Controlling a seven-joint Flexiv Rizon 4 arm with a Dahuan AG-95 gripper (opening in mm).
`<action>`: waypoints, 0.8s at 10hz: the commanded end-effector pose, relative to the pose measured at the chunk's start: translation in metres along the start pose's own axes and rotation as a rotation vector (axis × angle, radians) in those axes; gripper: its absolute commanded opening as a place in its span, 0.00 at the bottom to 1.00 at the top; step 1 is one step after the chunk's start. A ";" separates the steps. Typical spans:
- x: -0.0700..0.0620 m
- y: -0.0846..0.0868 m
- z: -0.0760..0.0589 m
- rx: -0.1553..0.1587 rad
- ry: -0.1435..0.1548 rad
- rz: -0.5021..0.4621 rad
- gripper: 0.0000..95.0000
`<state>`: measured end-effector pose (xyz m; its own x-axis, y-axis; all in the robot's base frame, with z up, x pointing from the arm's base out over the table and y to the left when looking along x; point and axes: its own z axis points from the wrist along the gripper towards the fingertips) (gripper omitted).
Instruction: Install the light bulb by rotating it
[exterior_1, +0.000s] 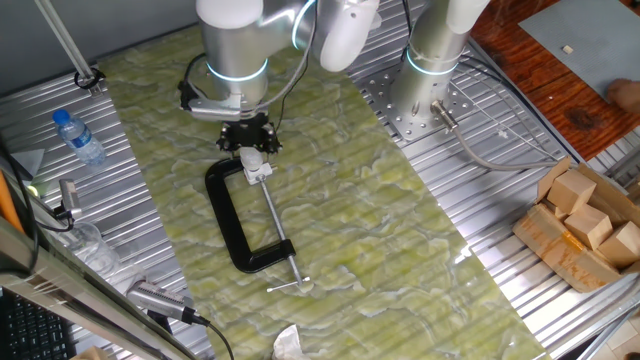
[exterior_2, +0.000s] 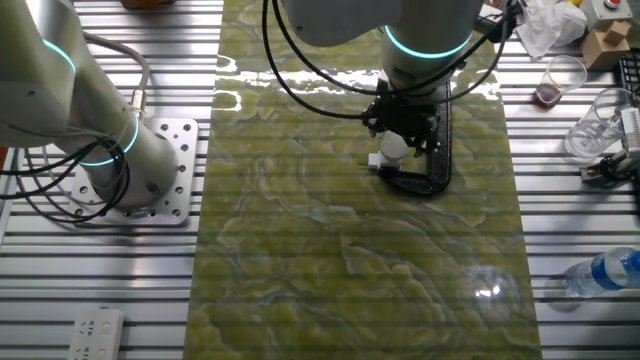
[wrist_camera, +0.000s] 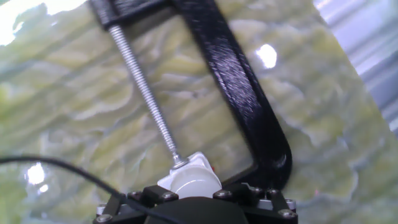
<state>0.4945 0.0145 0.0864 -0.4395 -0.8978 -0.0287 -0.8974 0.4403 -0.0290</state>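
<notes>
Table: steel slats under a green marbled mat (exterior_1: 400, 230); the mat looks slick, so I judge anything on it could slide under a twist
C-clamp: black frame (exterior_1: 228, 225) lying flat on the mat, its long steel screw (exterior_1: 278, 235) ending at a white block that seems to hold the bulb; if turning force drags the clamp round, the bulb may turn nothing
Gripper: (exterior_2: 398, 140) set low over the clamp's jaw; whether its fingers are parted or pressed on the bulb I cannot tell
Light bulb: (wrist_camera: 193, 182) small, white, directly under the gripper inside the clamp's jaw, next to the screw tip; a tilted or off-centre hold risks cross-threading or slipping off the smooth dome
</notes>
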 end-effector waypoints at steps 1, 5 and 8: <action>0.000 0.000 0.000 -0.002 -0.013 -0.121 0.80; 0.000 0.000 0.000 -0.001 -0.024 -0.209 0.80; 0.000 0.000 0.004 -0.001 -0.031 -0.219 0.80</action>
<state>0.4941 0.0150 0.0813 -0.2300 -0.9716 -0.0557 -0.9721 0.2321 -0.0345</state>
